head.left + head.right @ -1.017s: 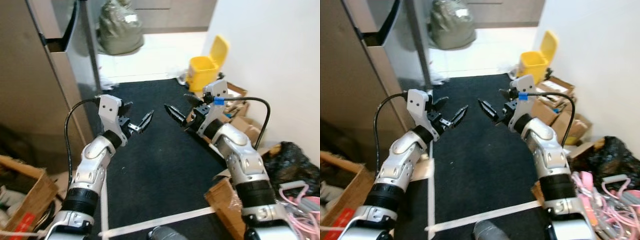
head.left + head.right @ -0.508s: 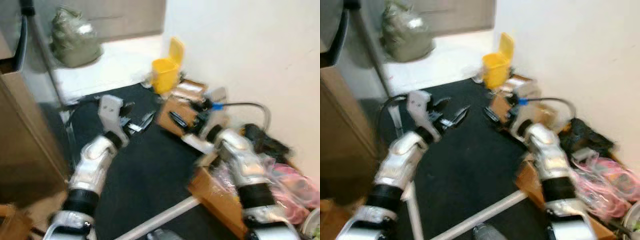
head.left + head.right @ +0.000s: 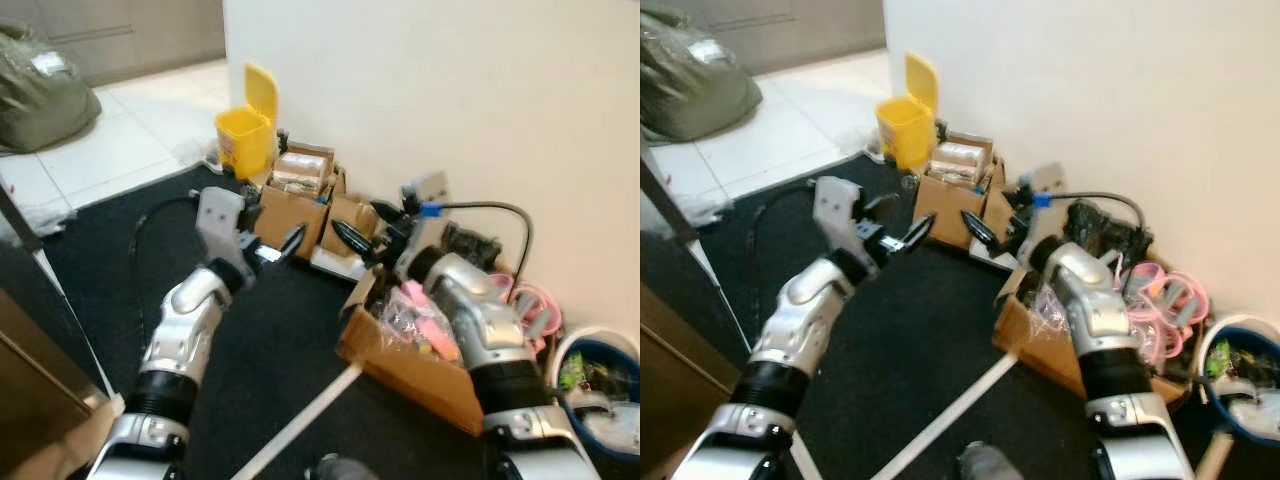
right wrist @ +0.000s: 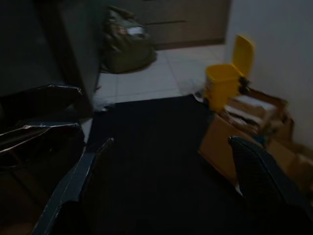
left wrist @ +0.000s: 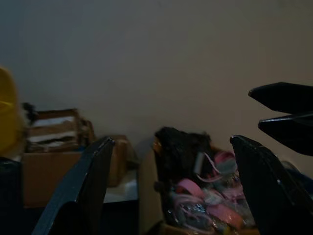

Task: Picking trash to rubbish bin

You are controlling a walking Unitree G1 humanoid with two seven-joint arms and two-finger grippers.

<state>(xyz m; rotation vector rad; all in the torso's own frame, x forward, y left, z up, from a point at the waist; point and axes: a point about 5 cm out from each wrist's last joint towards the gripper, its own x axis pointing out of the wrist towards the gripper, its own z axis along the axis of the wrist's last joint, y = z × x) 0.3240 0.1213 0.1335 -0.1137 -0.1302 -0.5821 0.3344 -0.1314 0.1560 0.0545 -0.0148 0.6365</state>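
Yellow bin (image 3: 245, 140), lid up, sits by the wall, right next to the cardboard boxes (image 3: 296, 200). Left gripper (image 3: 277, 246) and right gripper (image 3: 364, 230) hover before the boxes, fingers spread, empty. Risk: trash unclear, wrong pick likely.

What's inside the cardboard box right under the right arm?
The cardboard box holds crumpled clear plastic bags and pink items. The right arm covers part of it, and anything beneath the top layer is hidden.
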